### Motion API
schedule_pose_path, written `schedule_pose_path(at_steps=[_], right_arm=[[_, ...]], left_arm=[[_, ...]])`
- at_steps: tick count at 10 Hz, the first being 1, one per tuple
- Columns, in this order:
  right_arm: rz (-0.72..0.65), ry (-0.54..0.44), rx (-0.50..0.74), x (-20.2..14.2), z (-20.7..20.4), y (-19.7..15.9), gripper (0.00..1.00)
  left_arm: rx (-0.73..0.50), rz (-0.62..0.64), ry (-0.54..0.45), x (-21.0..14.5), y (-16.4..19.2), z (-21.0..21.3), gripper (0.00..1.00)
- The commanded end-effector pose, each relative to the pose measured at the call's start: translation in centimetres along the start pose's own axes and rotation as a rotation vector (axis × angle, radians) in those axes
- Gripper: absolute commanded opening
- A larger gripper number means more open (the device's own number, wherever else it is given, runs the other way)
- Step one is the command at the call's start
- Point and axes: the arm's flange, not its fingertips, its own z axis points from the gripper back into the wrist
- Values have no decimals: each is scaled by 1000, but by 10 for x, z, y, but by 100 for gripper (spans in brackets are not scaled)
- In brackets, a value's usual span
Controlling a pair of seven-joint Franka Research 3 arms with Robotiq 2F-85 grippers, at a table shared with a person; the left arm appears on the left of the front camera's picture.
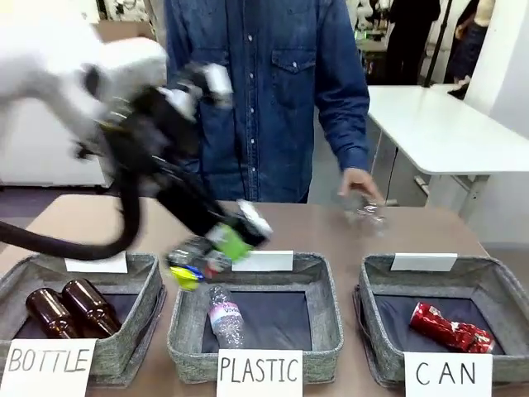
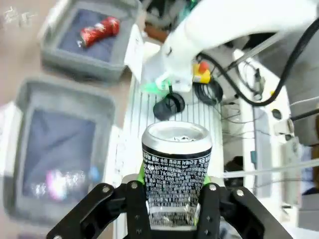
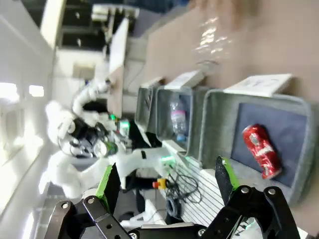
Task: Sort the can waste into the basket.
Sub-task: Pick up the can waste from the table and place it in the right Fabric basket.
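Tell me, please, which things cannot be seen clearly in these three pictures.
- Front view: the left gripper and its black-and-silver metal can are motion-blurred; the print is unreadable.
- Front view: the clear object under the person's hand is blurred, so its kind is uncertain.
- Left wrist view: the can's base is hidden by the fingers; the clear plastic bottle is a blurred smear.
- Right wrist view: the right gripper is partly cut off by the bottom edge.

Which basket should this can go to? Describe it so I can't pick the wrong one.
Three grey fabric baskets sit in a row along the table's near edge. Take the one at the robot's far right, the basket with the white sign reading CAN. Unlike its neighbours, it holds a dented red can, not bottles.
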Motion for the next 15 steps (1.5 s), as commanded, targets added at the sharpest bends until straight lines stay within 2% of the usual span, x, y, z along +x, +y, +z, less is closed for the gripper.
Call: schedule_pose_path(at_steps=[1,2,5,6,10,12,13,14,15], right_arm=[[30,57,2,13,-27,13,100],[30,57,2,13,-27,13,100],[30,57,2,13,-27,13,100],[30,57,2,13,-27,13,100],[30,57,2,13,-27,13,100],[30,57,2,13,-27,13,100],[30,57,2,13,-27,13,100],[30,57,2,13,-27,13,100],[30,57,2,13,-27,13,100]], left_arm=[[28,-208,-39,54,32,-56,40],[62,-324,-45,87,38,-101,40],[-36,-396,-51,140,61,-192,40],[0,-424,-34,150,66,-219,40],[46,-397,-19,159,99,-260,40],[66,-392,-1,158,109,-262,40],[66,-387,13,159,112,-260,85],[71,-389,10,160,112,-259,98],[67,-386,8,160,111,-259,100]])
